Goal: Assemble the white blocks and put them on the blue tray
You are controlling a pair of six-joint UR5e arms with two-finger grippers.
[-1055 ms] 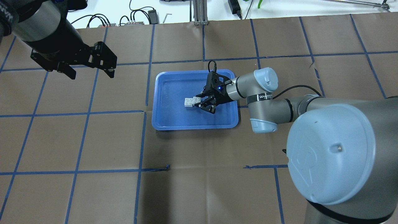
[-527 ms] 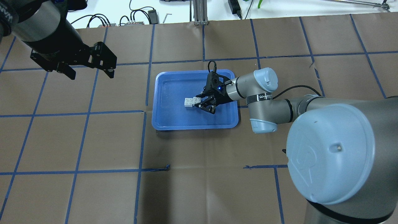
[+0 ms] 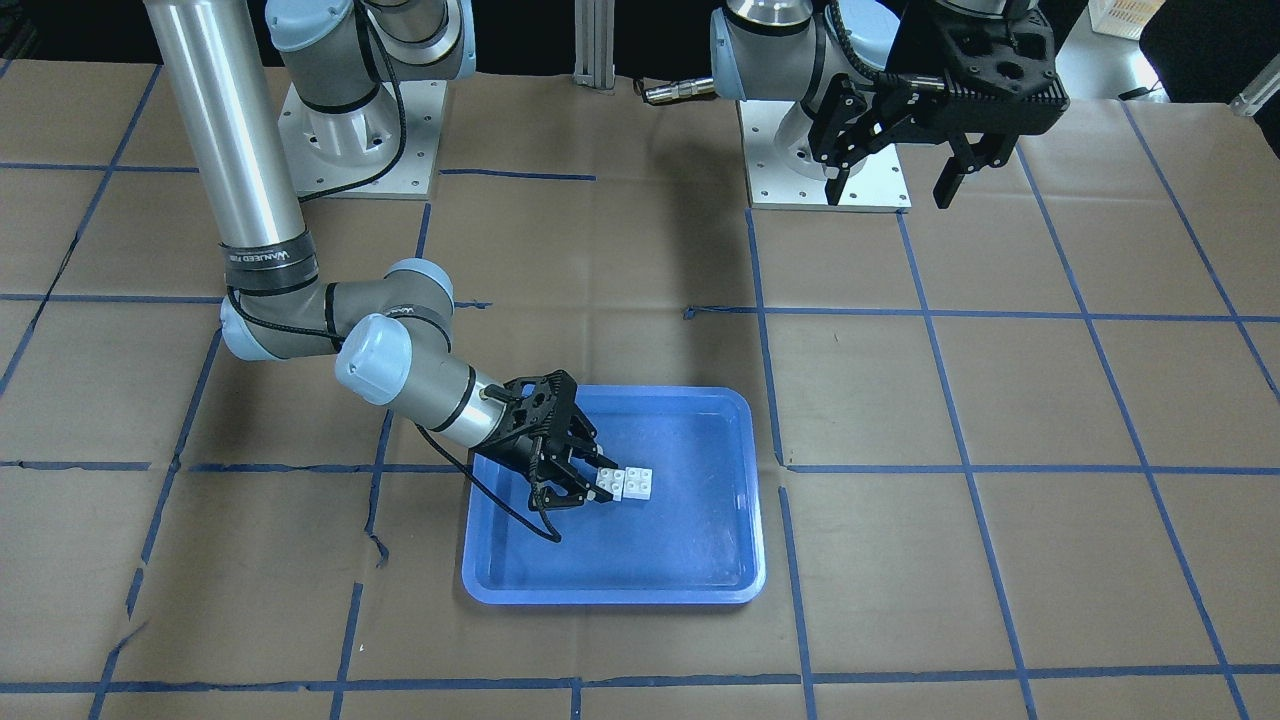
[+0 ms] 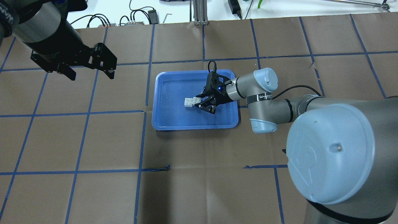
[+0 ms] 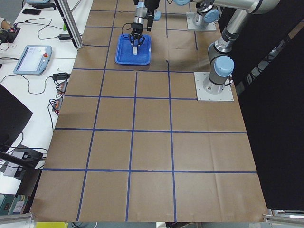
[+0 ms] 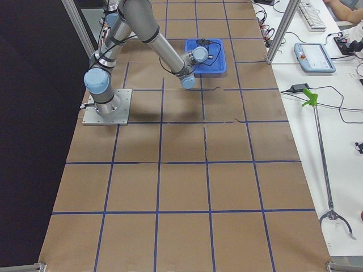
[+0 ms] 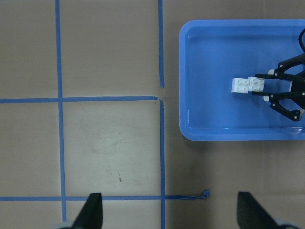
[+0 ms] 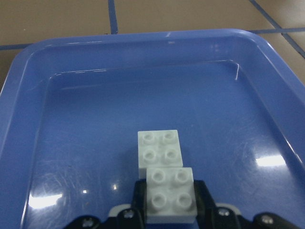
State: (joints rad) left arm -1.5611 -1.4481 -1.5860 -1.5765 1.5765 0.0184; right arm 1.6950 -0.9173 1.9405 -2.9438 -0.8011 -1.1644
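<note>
Two white blocks (image 4: 187,102) are joined with an offset and sit low in the middle of the blue tray (image 4: 174,90). My right gripper (image 4: 196,101) reaches into the tray from the right and is shut on the nearer block; its pads flank that block in the right wrist view (image 8: 170,200). The blocks (image 8: 159,148) and tray (image 8: 95,95) fill that view. They also show in the front view (image 3: 638,482) and left wrist view (image 7: 240,85). My left gripper (image 4: 92,74) is open and empty, high above the table's far left.
The table is covered in brown paper with a blue tape grid (image 4: 143,140). Cables and small devices (image 4: 133,20) lie beyond the far edge. The arm bases (image 3: 825,170) stand on metal plates at the robot's side.
</note>
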